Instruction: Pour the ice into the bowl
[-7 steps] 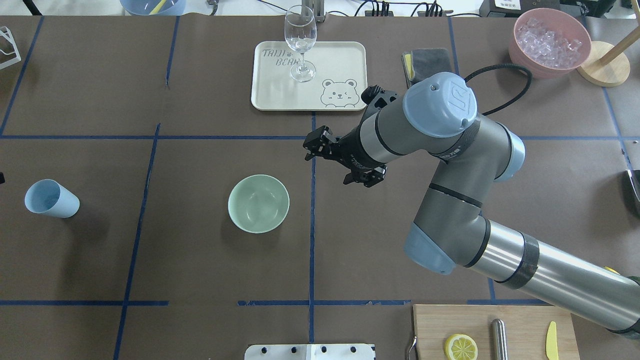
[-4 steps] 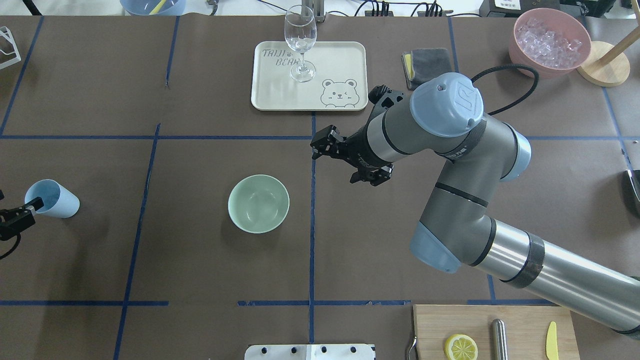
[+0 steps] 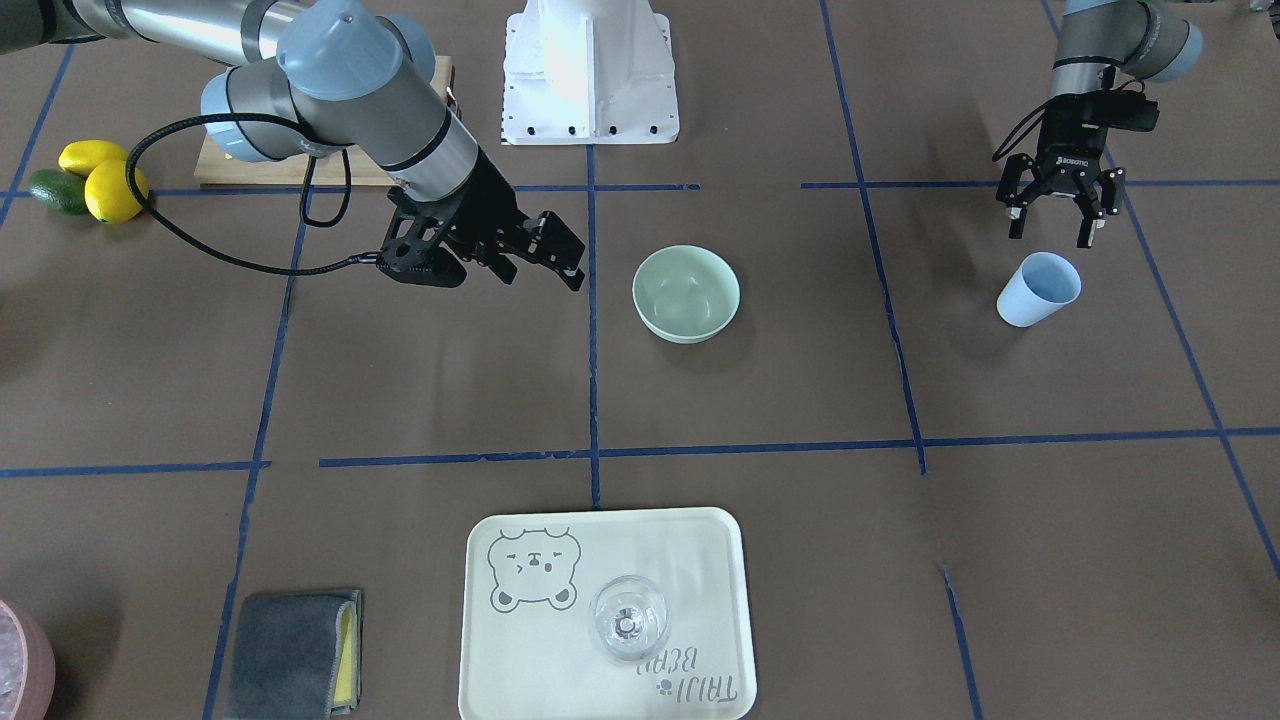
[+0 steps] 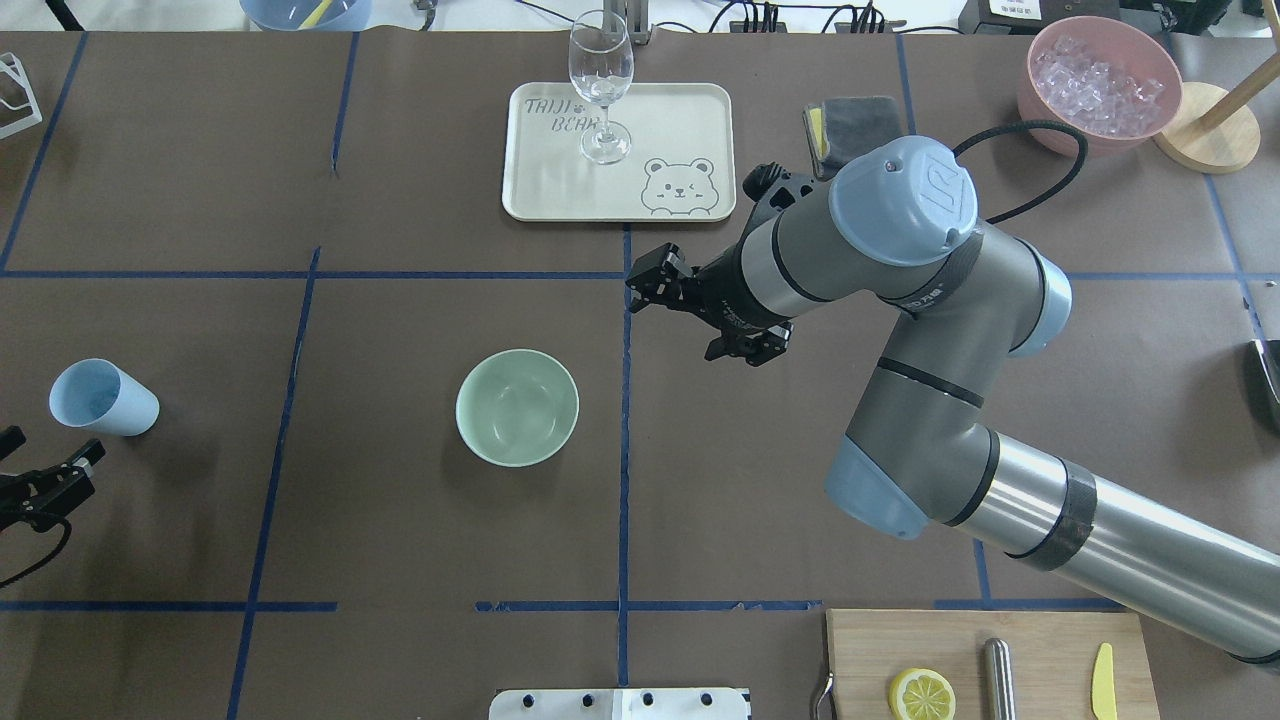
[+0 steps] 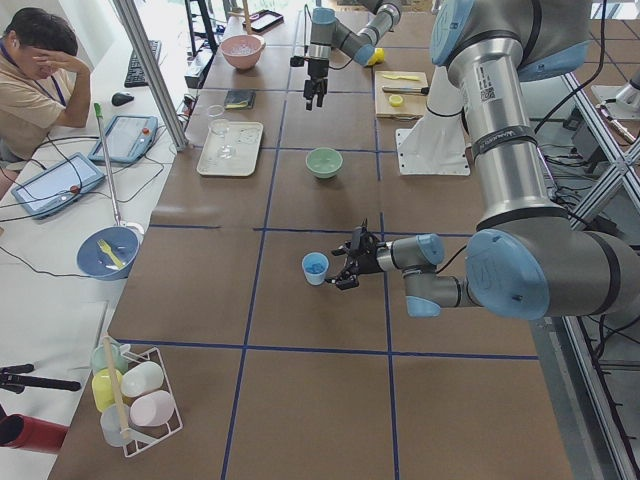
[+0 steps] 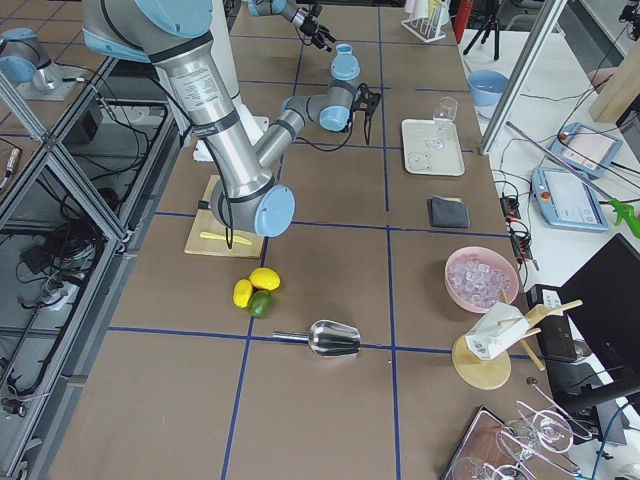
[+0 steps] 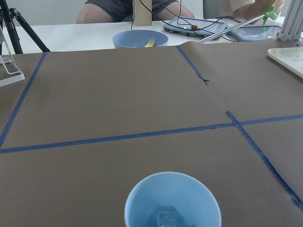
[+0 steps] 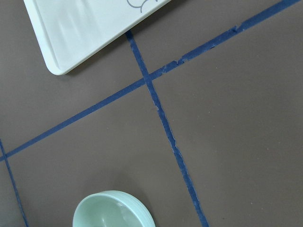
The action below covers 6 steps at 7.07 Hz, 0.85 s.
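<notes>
In the blue cup (image 7: 173, 196), the left wrist view shows ice (image 7: 165, 218).

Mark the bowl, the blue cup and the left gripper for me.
bowl (image 4: 517, 407): overhead view, bare inside floor.
blue cup (image 4: 136, 411): overhead view, outer wall.
left gripper (image 3: 1048, 236): front-facing view, midway between its open fingertips.

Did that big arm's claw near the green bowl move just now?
Yes. The right gripper has shifted only slightly and is still near the bowl.
</notes>
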{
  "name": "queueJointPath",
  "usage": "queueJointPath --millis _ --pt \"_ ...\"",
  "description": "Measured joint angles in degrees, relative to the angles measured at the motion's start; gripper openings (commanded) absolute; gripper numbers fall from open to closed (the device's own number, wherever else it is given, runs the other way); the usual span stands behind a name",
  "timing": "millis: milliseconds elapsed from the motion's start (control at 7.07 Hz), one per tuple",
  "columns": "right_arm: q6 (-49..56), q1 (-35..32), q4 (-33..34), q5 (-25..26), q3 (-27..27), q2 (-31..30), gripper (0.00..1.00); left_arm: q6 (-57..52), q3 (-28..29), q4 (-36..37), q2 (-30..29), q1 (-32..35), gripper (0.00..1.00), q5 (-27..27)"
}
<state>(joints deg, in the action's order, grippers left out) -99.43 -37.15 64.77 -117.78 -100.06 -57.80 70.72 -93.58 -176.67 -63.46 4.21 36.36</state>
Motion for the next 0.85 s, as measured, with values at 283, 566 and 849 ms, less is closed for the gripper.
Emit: queueJointPath --millis 283,566,849 --pt "2.7 -8.2 -0.3 -9.3 -3.4 -5.4 1.0 1.7 4.1 0.1 -3.6 -2.0 0.98 -6.9" --pt "6.4 -11.9 -0.5 -13.4 -4.7 -9.1 1.0 1.7 7.2 -0.4 -7.7 -2.2 0.98 -11.1" --pt "7.2 -12.4 -0.5 -13.9 -5.6 -9.9 1.0 1.6 9.4 -0.6 -9.0 -2.1 0.98 -12.3"
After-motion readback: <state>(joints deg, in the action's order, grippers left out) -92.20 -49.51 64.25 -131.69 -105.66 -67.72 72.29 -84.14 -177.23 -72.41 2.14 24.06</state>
